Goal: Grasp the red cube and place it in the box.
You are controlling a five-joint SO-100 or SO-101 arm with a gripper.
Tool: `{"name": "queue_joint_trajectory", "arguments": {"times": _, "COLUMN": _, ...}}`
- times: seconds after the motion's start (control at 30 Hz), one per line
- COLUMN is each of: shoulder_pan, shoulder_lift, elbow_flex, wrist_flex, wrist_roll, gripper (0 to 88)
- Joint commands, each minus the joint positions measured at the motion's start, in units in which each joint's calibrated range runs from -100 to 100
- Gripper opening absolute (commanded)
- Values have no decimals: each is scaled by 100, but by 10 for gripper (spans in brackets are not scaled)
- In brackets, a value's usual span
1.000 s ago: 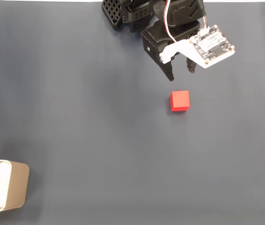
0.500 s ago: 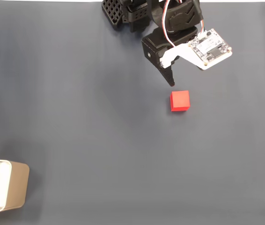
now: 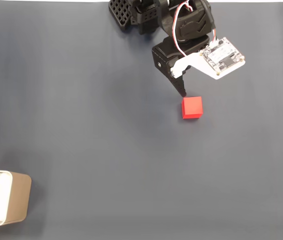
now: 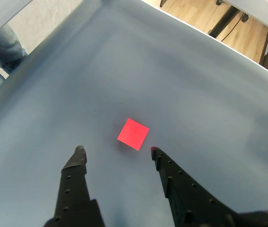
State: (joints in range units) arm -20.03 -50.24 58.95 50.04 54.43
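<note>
Hand (image 4: 115, 150) wide open, holding nothing, both dark fingers (image 4: 75, 177) spread with a clear gap between the tips in the wrist view. Red cube (image 4: 133, 134) sitting just beyond that gap, slightly toward the right finger, apart from both tips, flat on the dark grey-blue worktop (image 4: 205, 109). Right fingertip nearly level with the cube's near corner, not touching it as far as can be told.

From the fixed view, arm coming down from the top edge, hand (image 3: 183, 93) pointing down the picture, one dark finger tip just above the top left corner of the red cube (image 3: 192, 107); contact or a sliver of gap there, cannot tell. White circuit board (image 3: 222, 58) with red and white wires perched on the wrist, off to the right of the finger.

Cube near the middle of the worktop (image 3: 106, 140), a little right of centre. Box (image 3: 16, 197) far away at the bottom left corner, beige wall, white inside, partly cut off by the edge, well apart from cube and hand.
</note>
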Motion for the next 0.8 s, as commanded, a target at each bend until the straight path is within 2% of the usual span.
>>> {"name": "queue_joint_trajectory", "arguments": {"times": 0.0, "shoulder_pan": 14, "shoulder_lift": 102, "elbow_flex": -10, "wrist_flex": -193, "wrist_roll": -24, "gripper": 325}}
{"name": "queue_joint_trajectory", "arguments": {"times": 0.77, "shoulder_pan": 78, "shoulder_lift": 1116, "elbow_flex": 45, "wrist_flex": -1037, "wrist_roll": -54, "gripper": 341}}
